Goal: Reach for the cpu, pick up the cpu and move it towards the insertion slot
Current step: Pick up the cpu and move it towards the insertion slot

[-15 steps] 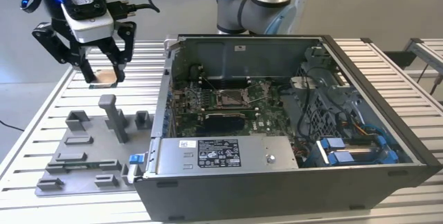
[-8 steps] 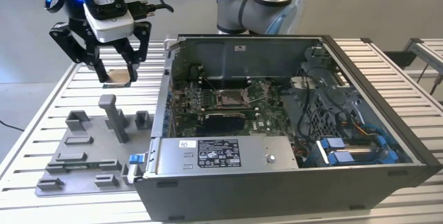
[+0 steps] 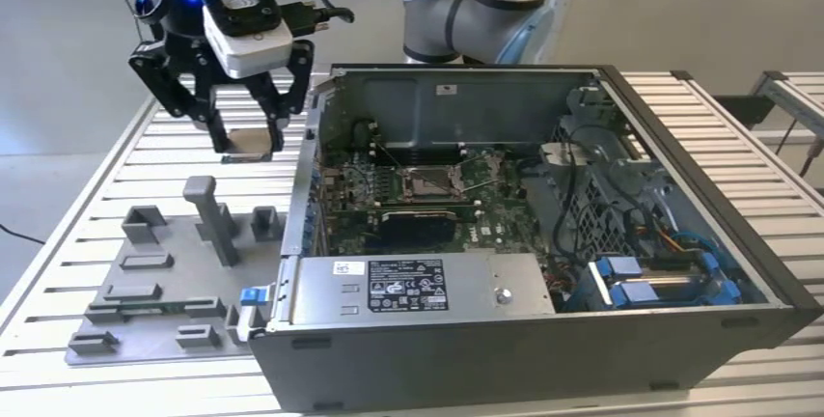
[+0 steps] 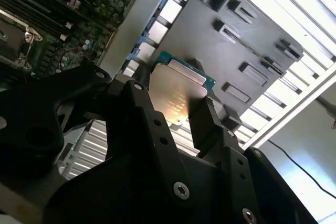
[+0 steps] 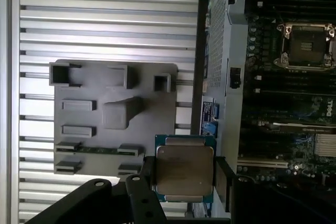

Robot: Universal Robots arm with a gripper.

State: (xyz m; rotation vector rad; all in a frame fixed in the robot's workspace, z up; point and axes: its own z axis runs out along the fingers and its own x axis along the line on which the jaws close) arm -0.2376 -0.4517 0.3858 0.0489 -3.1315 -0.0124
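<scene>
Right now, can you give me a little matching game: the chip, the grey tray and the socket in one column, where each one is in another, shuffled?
Things:
1. chip
2. grey tray
3. socket

Places:
A. lying on the slatted table, beside the computer case
B. inside the open computer case, on the circuit board
C. clamped in the gripper, off the table

Pairs: 1-C, 2-A, 3-B

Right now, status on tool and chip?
Black tool shut on thin square silvery cpu, clear of grey tray. Grey case wall between it and shiny metal-framed insertion slot.
</scene>
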